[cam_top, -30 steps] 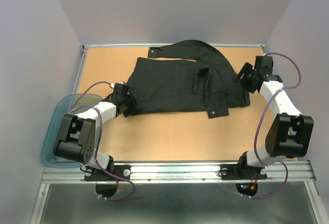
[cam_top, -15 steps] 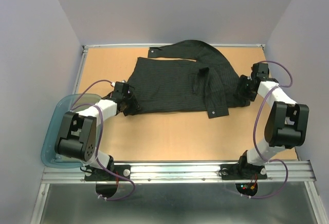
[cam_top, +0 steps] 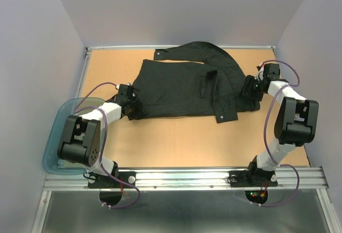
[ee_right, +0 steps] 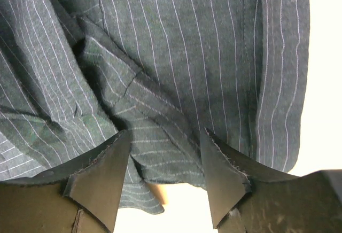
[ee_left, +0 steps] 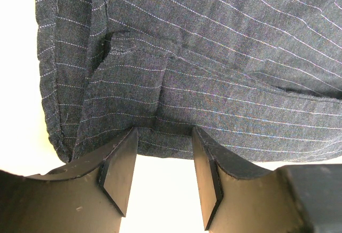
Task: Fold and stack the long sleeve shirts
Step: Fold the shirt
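Note:
One black pinstriped long sleeve shirt [cam_top: 181, 86] lies spread across the wooden table, one cuff near the front [cam_top: 225, 116] and one sleeve end at the back [cam_top: 160, 54]. My left gripper [cam_top: 133, 108] is at the shirt's front left corner. In the left wrist view it [ee_left: 163, 161] is open, its tips straddling the hem of the shirt [ee_left: 214, 72]. My right gripper [cam_top: 250, 90] is at the shirt's right edge. In the right wrist view it [ee_right: 165, 171] is open, with rumpled folds of the shirt [ee_right: 160, 56] between its tips.
A translucent blue-grey plastic tub [cam_top: 57, 131] sits off the table's left front corner, beside the left arm's base. A metal rail [cam_top: 187, 178] runs along the near edge. Grey walls close in the left, right and back sides.
My right gripper has moved down onto the shirt's right edge. My left gripper has hardly moved at the front left corner.

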Tool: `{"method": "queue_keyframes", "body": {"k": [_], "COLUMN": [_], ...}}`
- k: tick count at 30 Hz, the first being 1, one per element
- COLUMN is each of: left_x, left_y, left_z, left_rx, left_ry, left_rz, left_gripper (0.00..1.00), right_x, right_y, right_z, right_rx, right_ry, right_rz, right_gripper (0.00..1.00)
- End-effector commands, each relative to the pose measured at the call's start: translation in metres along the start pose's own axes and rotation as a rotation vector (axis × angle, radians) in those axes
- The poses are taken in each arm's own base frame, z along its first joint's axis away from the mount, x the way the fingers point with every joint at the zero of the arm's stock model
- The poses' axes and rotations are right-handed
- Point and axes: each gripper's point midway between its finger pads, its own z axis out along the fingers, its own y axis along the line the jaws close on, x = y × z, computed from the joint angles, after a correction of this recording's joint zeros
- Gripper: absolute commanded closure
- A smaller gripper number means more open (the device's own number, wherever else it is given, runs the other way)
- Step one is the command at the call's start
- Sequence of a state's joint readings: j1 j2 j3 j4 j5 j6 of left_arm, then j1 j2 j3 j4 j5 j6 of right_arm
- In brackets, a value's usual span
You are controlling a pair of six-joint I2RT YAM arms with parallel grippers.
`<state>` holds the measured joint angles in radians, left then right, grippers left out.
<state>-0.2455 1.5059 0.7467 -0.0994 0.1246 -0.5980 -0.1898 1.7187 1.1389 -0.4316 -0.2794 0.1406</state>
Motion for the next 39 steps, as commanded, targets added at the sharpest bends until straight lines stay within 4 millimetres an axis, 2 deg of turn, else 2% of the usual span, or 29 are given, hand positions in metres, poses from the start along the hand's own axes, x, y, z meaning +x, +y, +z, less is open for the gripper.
{"method": "queue_keyframes", "body": {"k": [1, 4, 6, 7, 8, 9, 13, 16, 17, 23, 32, 36, 39], "left_x": [0.002, 0.002, 0.003, 0.003, 0.006, 0.006, 0.009, 0.009, 0.01, 0.014, 0.015, 0.013, 0.011], "left_y": [0.009, 0.01, 0.013, 0.014, 0.016, 0.018, 0.022, 0.025, 0.027, 0.034, 0.041, 0.04, 0.042], "left_z": [0.001, 0.0, 0.0, 0.0, 0.001, 0.001, 0.003, 0.003, 0.004, 0.005, 0.007, 0.006, 0.004], "left_rx": [-0.038, -0.043, -0.049, -0.053, -0.057, -0.061, -0.072, -0.079, -0.083, -0.089, -0.093, -0.096, -0.109], "left_ry": [0.023, 0.021, 0.022, 0.021, 0.027, 0.028, 0.042, 0.05, 0.055, 0.072, 0.087, 0.087, 0.082], "left_rz": [0.018, 0.017, 0.012, 0.011, 0.01, 0.009, 0.013, 0.013, 0.01, -0.024, -0.045, -0.036, -0.033], "left_gripper": [0.43, 0.43, 0.43, 0.43, 0.43, 0.43, 0.43, 0.43, 0.43, 0.44, 0.44, 0.44, 0.44], "right_x": [-0.035, -0.029, -0.029, -0.024, -0.024, -0.024, -0.021, -0.019, -0.012, 0.0, 0.047, 0.067, 0.082], "right_y": [0.005, 0.004, 0.006, 0.005, 0.004, 0.004, -0.003, -0.013, -0.017, -0.043, -0.038, -0.047, -0.064], "right_z": [0.001, 0.006, 0.002, 0.0, -0.002, -0.008, -0.021, -0.033, -0.033, -0.045, -0.059, -0.06, -0.06], "right_rx": [-0.054, -0.069, -0.073, -0.068, -0.064, -0.061, -0.05, -0.032, -0.025, 0.023, 0.03, 0.091, 0.192], "right_ry": [-0.085, -0.062, -0.069, -0.064, -0.067, -0.078, -0.097, -0.118, -0.109, -0.128, -0.116, -0.117, -0.101], "right_rz": [-0.035, -0.018, -0.015, -0.011, -0.001, -0.001, 0.04, 0.102, 0.137, 0.293, 0.427, 0.467, 0.489], "right_gripper": [0.39, 0.43, 0.51, 0.65, 0.72, 0.86, 0.99, 0.99, 0.99, 0.99, 0.99, 0.99, 0.99]}}
